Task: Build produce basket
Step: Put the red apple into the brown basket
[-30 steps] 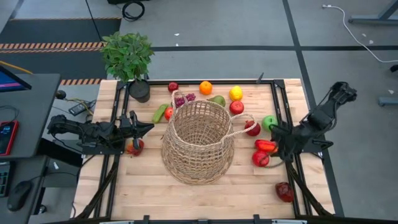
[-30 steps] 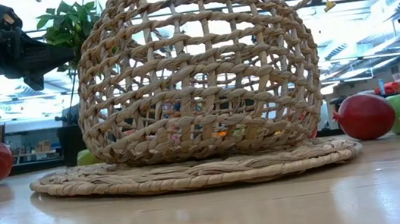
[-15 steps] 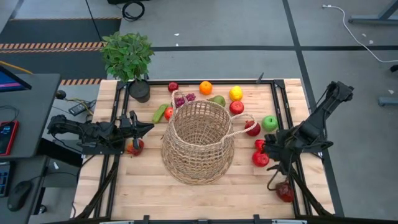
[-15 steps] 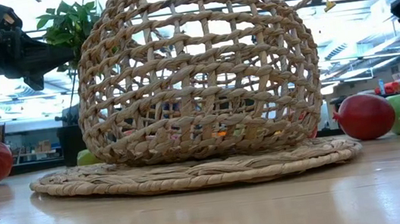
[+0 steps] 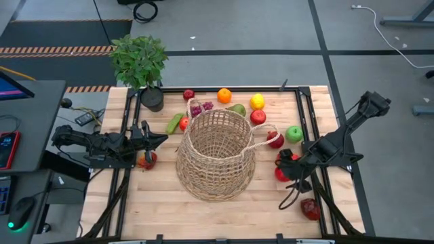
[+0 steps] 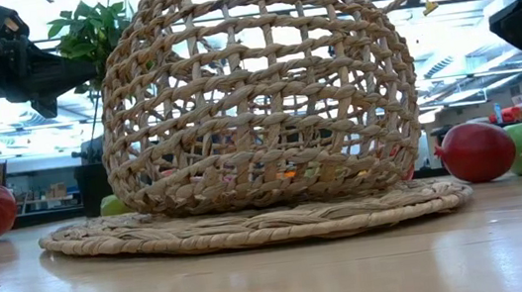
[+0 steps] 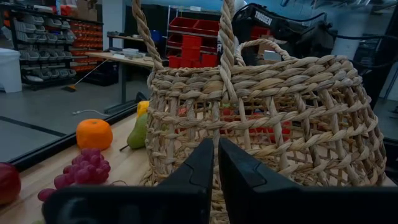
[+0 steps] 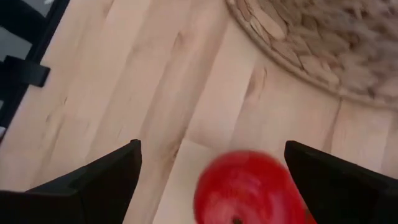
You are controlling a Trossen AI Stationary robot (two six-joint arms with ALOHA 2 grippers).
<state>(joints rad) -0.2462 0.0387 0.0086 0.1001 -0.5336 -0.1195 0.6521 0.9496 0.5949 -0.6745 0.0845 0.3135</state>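
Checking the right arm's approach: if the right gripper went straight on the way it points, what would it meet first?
Most likely the red apple, which lies on the table between the open fingers of the right gripper; how far off it is is unclear.

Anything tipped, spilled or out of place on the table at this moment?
Nothing looks damaged or spilled. The basket stands upright mid-table and looks empty from above; the produce lies scattered around it on the wood. One dark red piece sits apart near the front right corner. The right tool hovers open over a red apple.
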